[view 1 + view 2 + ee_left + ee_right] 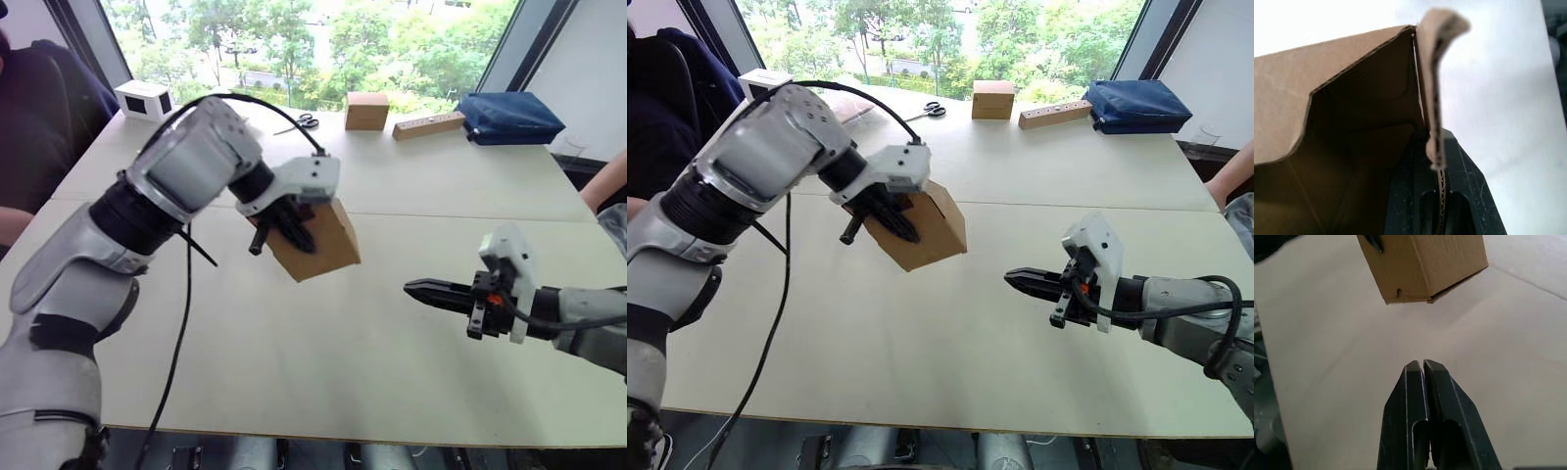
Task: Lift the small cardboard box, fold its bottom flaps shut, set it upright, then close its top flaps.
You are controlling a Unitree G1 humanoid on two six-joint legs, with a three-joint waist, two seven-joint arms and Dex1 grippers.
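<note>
Above the middle of the desk (323,362), your left gripper (286,223) holds the small cardboard box (323,245) clear of the surface, tilted, with one finger inside the open end and one outside, clamped on a wall of the box, as the left wrist view shows. The right gripper (1019,282) is pinched shut on nothing and hovers well above the desk, its tips pointing toward the box. From that gripper the box lies ahead, toward the robot's left, and at about the same height, with a clear gap between them. In the right wrist view the face turned toward the right gripper shows a slightly gaping seam along its lower edge, which I judge to be the bottom flaps not fully seated. The right arm is the free one and looks best placed to press there. Open room is generous: the desk under and between the two grippers is bare, and the taller tan box (366,111), the scissors (306,121) and the blue bag (509,117) sit well apart along the far edge.
</note>
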